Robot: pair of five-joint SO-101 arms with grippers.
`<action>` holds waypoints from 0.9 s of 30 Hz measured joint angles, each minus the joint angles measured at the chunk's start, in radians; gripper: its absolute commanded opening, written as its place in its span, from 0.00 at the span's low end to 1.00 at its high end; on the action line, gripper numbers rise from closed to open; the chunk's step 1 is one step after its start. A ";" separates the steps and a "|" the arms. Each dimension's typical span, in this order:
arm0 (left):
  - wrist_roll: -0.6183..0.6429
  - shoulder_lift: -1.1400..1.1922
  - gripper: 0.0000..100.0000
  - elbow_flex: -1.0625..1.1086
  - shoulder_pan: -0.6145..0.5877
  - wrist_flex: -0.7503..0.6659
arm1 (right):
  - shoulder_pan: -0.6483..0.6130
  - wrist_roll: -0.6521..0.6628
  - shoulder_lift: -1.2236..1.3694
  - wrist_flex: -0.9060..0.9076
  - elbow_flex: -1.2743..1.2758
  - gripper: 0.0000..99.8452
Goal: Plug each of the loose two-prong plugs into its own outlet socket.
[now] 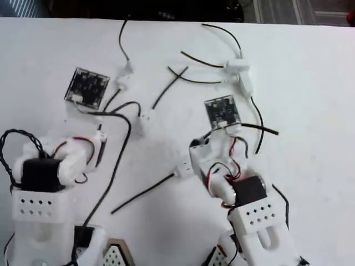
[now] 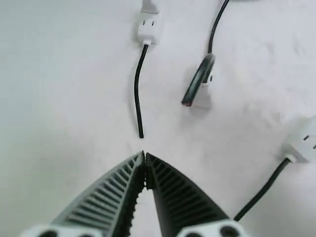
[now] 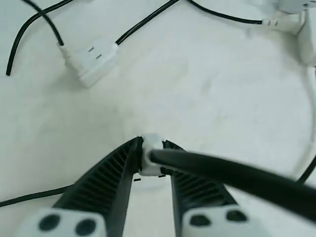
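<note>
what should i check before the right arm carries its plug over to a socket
1. Grip: right gripper is shut on the small white plastic plug: ok.
2. Prong direction: the prongs are hidden between the fingers: cannot tell.
3. Target: the white two-slot outlet socket lies apart from the plug, both slots empty: ok.
4. Path: bare white table lies between plug and socket: ok.
5. Cord: the plug's thick black cord trails back over one finger, so snag risk: cannot tell.
6. Other arm: left gripper is shut, empty, above bare table: ok.
</note>
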 measured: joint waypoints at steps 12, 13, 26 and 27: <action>0.000 -0.127 0.02 0.466 -0.164 -0.288 | -0.043 0.137 0.018 0.000 0.066 0.02; 0.000 -0.140 0.02 0.491 -0.176 -0.301 | -0.043 0.137 0.018 0.000 0.074 0.02; -0.054 -0.327 0.03 0.709 -0.264 -0.345 | -0.031 0.255 0.020 -0.212 0.264 0.02; -0.054 -0.339 0.03 0.718 -0.264 -0.345 | -0.031 0.255 0.020 -0.222 0.267 0.02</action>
